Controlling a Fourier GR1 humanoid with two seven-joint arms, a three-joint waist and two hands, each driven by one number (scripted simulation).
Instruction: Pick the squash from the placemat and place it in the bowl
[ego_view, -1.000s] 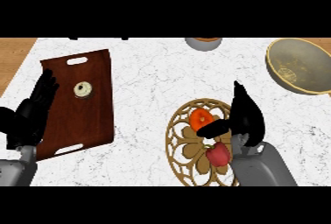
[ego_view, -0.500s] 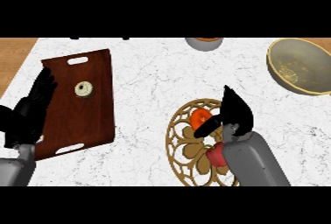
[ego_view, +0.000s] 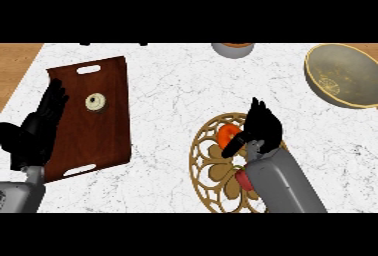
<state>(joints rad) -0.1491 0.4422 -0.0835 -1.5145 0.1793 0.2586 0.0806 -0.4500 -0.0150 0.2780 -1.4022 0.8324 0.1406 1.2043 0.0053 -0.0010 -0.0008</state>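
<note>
The squash (ego_view: 227, 135) lies on the round woven placemat (ego_view: 207, 170); most of its orange body shows left of my right hand, and a separate red thing peeks out beside my forearm. My right hand (ego_view: 260, 128) hovers over the squash, open, fingers pointing to the far side and the thumb slanting down across the squash's edge. The hand hides only the right edge of the squash, and the forearm hides much of the red thing. The brass-coloured bowl (ego_view: 345, 75) stands at the far right, well apart from the hand. At the left edge my left hand (ego_view: 37, 131) rests open over the wooden tray.
A dark wooden tray (ego_view: 103, 130) with two handle slots lies at the left, with a small round pale object (ego_view: 94, 101) on it. A grey cup (ego_view: 232, 49) stands at the far edge. White marble counter lies between placemat and bowl.
My right hand and forearm have swung left over the placemat, and now cover more of the squash and the red thing. The left hand has stayed in place.
</note>
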